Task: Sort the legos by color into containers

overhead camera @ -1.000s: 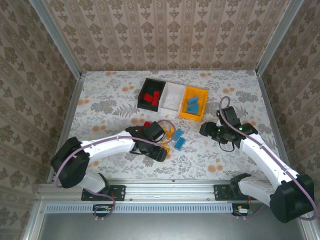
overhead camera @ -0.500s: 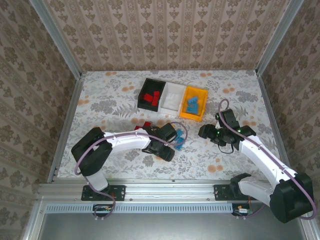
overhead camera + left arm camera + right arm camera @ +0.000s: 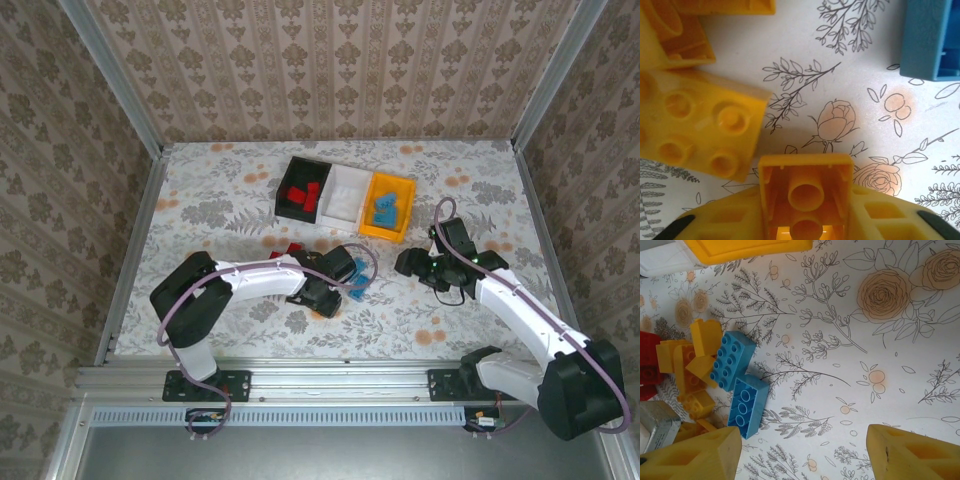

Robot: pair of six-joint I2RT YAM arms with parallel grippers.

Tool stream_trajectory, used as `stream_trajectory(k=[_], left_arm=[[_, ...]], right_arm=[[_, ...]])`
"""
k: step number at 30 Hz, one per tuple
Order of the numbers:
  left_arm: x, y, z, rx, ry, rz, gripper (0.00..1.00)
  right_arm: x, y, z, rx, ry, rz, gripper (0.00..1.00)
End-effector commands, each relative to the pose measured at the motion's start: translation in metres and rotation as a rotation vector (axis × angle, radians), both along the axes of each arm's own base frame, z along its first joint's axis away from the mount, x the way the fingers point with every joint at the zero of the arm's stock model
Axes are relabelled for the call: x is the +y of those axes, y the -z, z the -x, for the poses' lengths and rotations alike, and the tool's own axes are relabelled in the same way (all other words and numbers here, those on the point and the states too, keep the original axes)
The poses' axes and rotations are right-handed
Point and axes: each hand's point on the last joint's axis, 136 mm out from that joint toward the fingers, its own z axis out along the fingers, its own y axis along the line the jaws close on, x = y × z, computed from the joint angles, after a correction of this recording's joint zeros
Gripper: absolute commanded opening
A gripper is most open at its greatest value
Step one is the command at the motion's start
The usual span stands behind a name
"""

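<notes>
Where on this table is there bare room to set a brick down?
Bare table left of the black bin, right of the orange-yellow bin, and along the near edge between the arms. Crowded: the loose legos by the left fingers, which grip an orange brick.

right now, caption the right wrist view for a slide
Open right gripper above the floral table, two blue legos beside a yellow and red pile

Three bins (image 3: 347, 190), two loose blue bricks (image 3: 731, 360)
</notes>
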Motion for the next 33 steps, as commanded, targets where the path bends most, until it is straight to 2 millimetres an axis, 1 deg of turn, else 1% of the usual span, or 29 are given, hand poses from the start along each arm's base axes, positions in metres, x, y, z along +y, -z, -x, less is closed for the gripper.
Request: stream_trajectory(k=[1, 5, 9, 12, 14, 17, 18, 20, 22, 24, 26, 28, 29, 32, 33], left_arm=[[-0.013, -0.003, 0.010, 0.037, 0.026, 0.056, 0.33], [-0.009, -0.021, 0.012, 0.023, 0.018, 0.091, 0.32], [0.000, -0.055, 0.007, -0.021, -0.004, 0.144, 0.31], [0.011, -0.083, -0.008, -0.057, -0.040, 0.212, 0.31], [0.019, -0.099, -0.025, -0.077, -0.070, 0.255, 0.31], [0.030, -0.118, -0.055, -0.100, -0.113, 0.298, 0.31], [0.032, -0.127, -0.069, -0.116, -0.125, 0.312, 0.31], [0.031, -0.142, -0.093, -0.142, -0.130, 0.344, 0.31], [0.026, -0.154, -0.121, -0.162, -0.127, 0.365, 0.31], [0.020, -0.159, -0.147, -0.173, -0.118, 0.355, 0.31], [0.009, -0.163, -0.170, -0.187, -0.098, 0.345, 0.31], [-0.003, -0.161, -0.192, -0.187, -0.084, 0.327, 0.31], [-0.009, -0.159, -0.200, -0.183, -0.076, 0.322, 0.31], [-0.026, -0.148, -0.225, -0.170, -0.055, 0.291, 0.31], [-0.031, -0.141, -0.232, -0.161, -0.050, 0.274, 0.31]], right_arm=[[0.008, -0.001, -0.001, 0.001, -0.016, -0.027, 0.68], [0.009, -0.002, -0.002, -0.001, -0.020, -0.022, 0.68], [0.014, -0.002, -0.005, 0.000, -0.028, -0.019, 0.68], [0.021, 0.000, -0.008, 0.006, -0.044, -0.016, 0.68], [0.025, 0.002, -0.009, 0.012, -0.055, -0.009, 0.68], [0.030, 0.006, -0.010, 0.019, -0.071, 0.004, 0.68], [0.032, 0.006, -0.010, 0.020, -0.077, 0.008, 0.68], [0.033, 0.009, -0.008, 0.026, -0.084, 0.017, 0.68], [0.034, 0.011, -0.006, 0.033, -0.091, 0.024, 0.69], [0.034, 0.013, -0.004, 0.037, -0.096, 0.030, 0.69], [0.033, 0.013, -0.002, 0.035, -0.096, 0.034, 0.69], [0.031, 0.014, 0.002, 0.036, -0.092, 0.039, 0.69], [0.029, 0.015, 0.004, 0.037, -0.091, 0.042, 0.69], [0.025, 0.016, 0.010, 0.041, -0.086, 0.054, 0.69], [0.023, 0.017, 0.011, 0.042, -0.084, 0.058, 0.69]])
